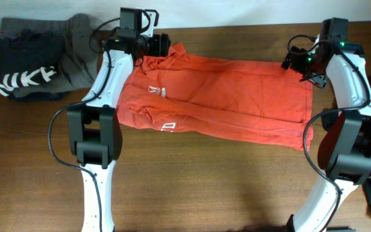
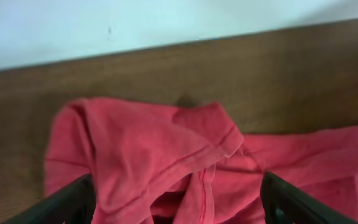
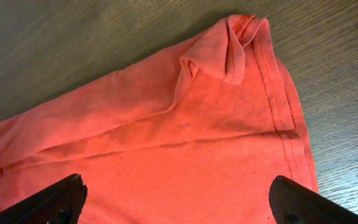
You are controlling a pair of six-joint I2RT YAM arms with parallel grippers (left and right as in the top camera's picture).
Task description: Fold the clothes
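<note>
Fig.: overhead plus two wrist views, mid-task.

**Placement.** Large red-orange short-sleeved fabric shirt [image 1: 224, 96] lies spread on the brown wooden table [image 1: 205, 193], long axis running left-right, printed white lettering up. Laid out flat, probably so edges and corners can be reached for folding.

The left gripper [image 1: 156, 45] hangs over the shirt's far-left end, where the fabric [image 2: 154, 155] is bunched into a rumpled fold. Its jaws stand wide apart w/ cloth btwn them, gripping nothing.

The right gripper [image 1: 299, 64] sits above the far-right corner. Its wrist view shows the stitched hem corner [image 3: 238, 37] curled over on itself. Jaws fully spread, nothing held.

Judgement: ea. gripper is stationed at one far corner so both can pinch together and carry the far edge toward the near edge.

A dark garment w/ white block lettering [image 1: 24, 71] and a grey garment [image 1: 76, 45] sit heaped at the table's far-left corner. They are beside the left arm and off the shirt, apparently parked out of the working area.

**Counts.**
- Arms: 2
- Grippers: 2
- Red-orange shirts: 1
- Garments in the heap: at least 2, exact no. unclear
- Tables: 1
</note>
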